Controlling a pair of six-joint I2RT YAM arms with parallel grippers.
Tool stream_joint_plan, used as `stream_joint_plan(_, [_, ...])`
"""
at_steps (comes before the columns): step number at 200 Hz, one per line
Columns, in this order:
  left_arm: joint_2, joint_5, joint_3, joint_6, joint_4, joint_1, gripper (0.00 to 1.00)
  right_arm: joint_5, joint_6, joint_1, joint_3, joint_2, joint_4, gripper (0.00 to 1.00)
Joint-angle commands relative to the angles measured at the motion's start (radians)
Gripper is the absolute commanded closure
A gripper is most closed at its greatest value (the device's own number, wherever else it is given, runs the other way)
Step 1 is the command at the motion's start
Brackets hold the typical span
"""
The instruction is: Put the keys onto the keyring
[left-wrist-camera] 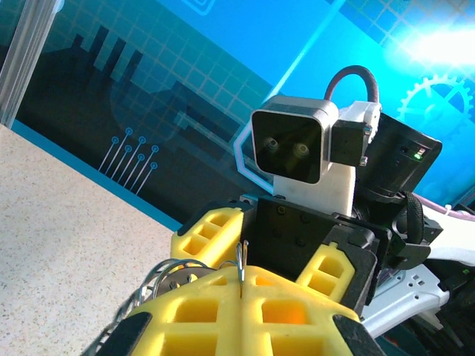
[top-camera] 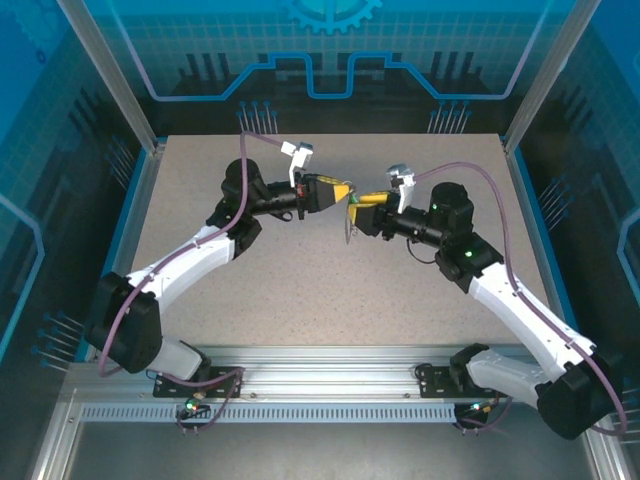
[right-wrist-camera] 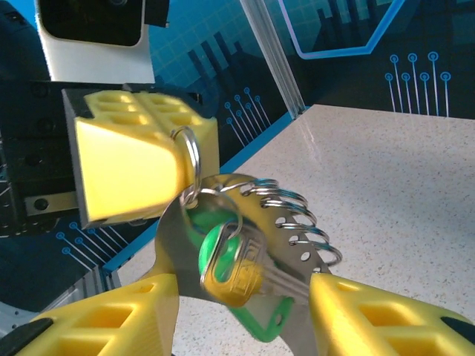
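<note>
**Left hand** (left-wrist-camera: 242, 288): fingers pressed together, pinching a small split ring (right-wrist-camera: 192, 152) edge-on at the tips.

**Right hand** (right-wrist-camera: 241, 311): fingers part spread, with the keyring (right-wrist-camera: 177, 245) hanging between them. The fingers are still closing, so we read it as not yet gripped. Both hands are raised over the middle of the counter (top-camera: 330, 300), almost tip to tip.

**Keyring:** grey metal oval with a run of silvery links (right-wrist-camera: 300, 215) along its upper right edge. Its top end joins the split ring.

**Key** (right-wrist-camera: 241, 278): green head and short blade, lying against the keyring's face between the right hand's fingers. A thin wire loop crosses the head. We cannot tell whether the key is fully threaded.

**Hazards, as we judge them:**
- The split ring is thin and held only at the fingertips, so any pull between the two hands could slip it free.
- If it slips, the keyring would swing and the key could drop to the counter.
- Until the right hand grips, the keyring hangs from that pinch alone.
- The hands are so near that a small turn could knock finger against finger.

**Surroundings:**
- The right wrist camera (left-wrist-camera: 291, 144) sits close behind the meeting point.
- A blue printed wall panel (left-wrist-camera: 185, 67) and an aluminium post (right-wrist-camera: 271, 52) stand well back.
- Each hand's fingers crowd the other's, leaving little room to turn the key.
</note>
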Motion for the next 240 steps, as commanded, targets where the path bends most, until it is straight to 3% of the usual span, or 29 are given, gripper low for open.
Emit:
stream_joint_plan(1, [-0.021, -0.011, 0.002, -0.009, 0.039, -0.008, 1.0, 0.001, -0.025, 0.012, 0.047, 0.021, 0.025, 0.51])
stream_joint_plan(27, [-0.021, -0.012, 0.004, -0.011, 0.039, -0.008, 1.0, -0.011, -0.034, 0.012, 0.06, 0.043, 0.014, 0.58])
stream_joint_plan(73, [-0.026, -0.017, 0.0, -0.012, 0.041, -0.009, 1.0, -0.018, -0.048, 0.011, 0.051, 0.042, -0.003, 0.87])
stream_joint_plan(101, [-0.027, -0.025, -0.001, -0.015, 0.052, -0.01, 1.0, -0.03, -0.055, 0.012, 0.046, 0.038, -0.017, 1.0])
stream_joint_plan(175, [-0.031, -0.044, -0.01, -0.027, 0.079, -0.013, 1.0, -0.112, -0.088, 0.05, 0.078, 0.081, -0.069, 1.0])
stream_joint_plan(210, [-0.032, -0.045, -0.015, -0.027, 0.081, -0.015, 1.0, -0.079, -0.099, 0.04, 0.08, 0.073, -0.101, 1.0])
stream_joint_plan(227, [-0.033, -0.051, -0.018, -0.025, 0.081, -0.015, 1.0, -0.068, -0.074, 0.009, 0.062, 0.049, -0.1, 0.79])
stream_joint_plan(240, [-0.033, -0.05, -0.019, -0.025, 0.082, -0.015, 1.0, -0.067, -0.05, -0.025, 0.04, 0.018, -0.092, 0.71])
